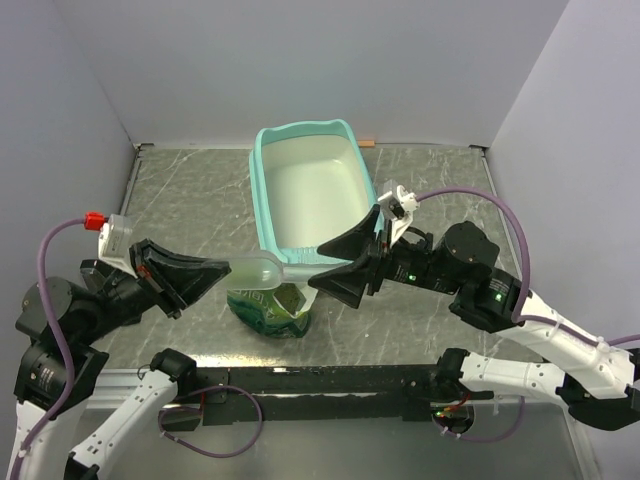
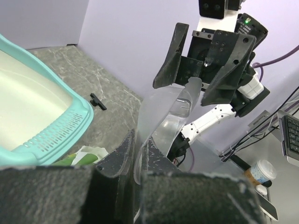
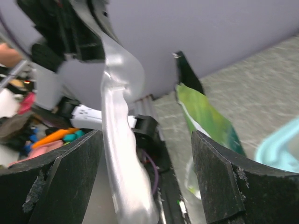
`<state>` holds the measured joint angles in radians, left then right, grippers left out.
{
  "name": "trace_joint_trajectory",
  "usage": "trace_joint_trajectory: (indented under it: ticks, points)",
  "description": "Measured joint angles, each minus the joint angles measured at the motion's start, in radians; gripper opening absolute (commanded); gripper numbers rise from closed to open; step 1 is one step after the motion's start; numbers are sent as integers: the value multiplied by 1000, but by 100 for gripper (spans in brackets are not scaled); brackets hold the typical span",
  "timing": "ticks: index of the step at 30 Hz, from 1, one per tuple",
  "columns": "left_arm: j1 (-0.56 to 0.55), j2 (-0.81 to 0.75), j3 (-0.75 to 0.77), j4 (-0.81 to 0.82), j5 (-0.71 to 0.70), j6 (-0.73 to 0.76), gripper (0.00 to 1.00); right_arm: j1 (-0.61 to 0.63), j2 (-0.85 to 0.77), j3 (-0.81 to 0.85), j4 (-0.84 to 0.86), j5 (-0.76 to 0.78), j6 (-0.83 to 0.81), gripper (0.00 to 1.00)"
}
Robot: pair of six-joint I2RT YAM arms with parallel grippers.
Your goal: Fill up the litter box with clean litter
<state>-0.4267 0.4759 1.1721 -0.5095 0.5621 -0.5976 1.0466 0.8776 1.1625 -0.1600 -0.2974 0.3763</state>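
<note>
The turquoise litter box [image 1: 262, 190] lies at the table's middle back, its whitish inside bare; its rim also shows in the left wrist view [image 2: 56, 135]. No clean litter is in view. My left gripper [image 1: 212, 274] is shut on the rim of a clear plastic scoop [image 1: 262, 272], held in the air over the green bag [image 1: 272, 312]. In the left wrist view the gripper [image 2: 136, 156] pinches the scoop [image 2: 161, 114]. My right gripper [image 1: 338, 264] is open around the scoop's handle [image 3: 119, 140], which passes close to its left finger [image 3: 70, 179].
The glossy green bag [image 3: 205, 116] stands open-topped just in front of the litter box's near end. Grey walls close the table at back and sides. A small black piece [image 2: 98, 101] lies on the marble tabletop beside the box.
</note>
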Motion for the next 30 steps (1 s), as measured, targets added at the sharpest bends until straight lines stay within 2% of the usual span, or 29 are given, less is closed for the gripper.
trace_joint_trajectory:
  ticks: [9,17,22,30]
  points:
    - [0,-13,-51,17,5,-10,1,-4,9,-28,120,-152,77,73]
    - [0,-28,-55,35,-1,-9,1,-6,13,-53,131,-167,91,72]
    - [0,-28,-55,35,-1,-10,1,-6,11,-78,130,-165,90,60]
    - [0,-28,-55,34,0,-9,1,-6,-15,-89,138,-155,87,51]
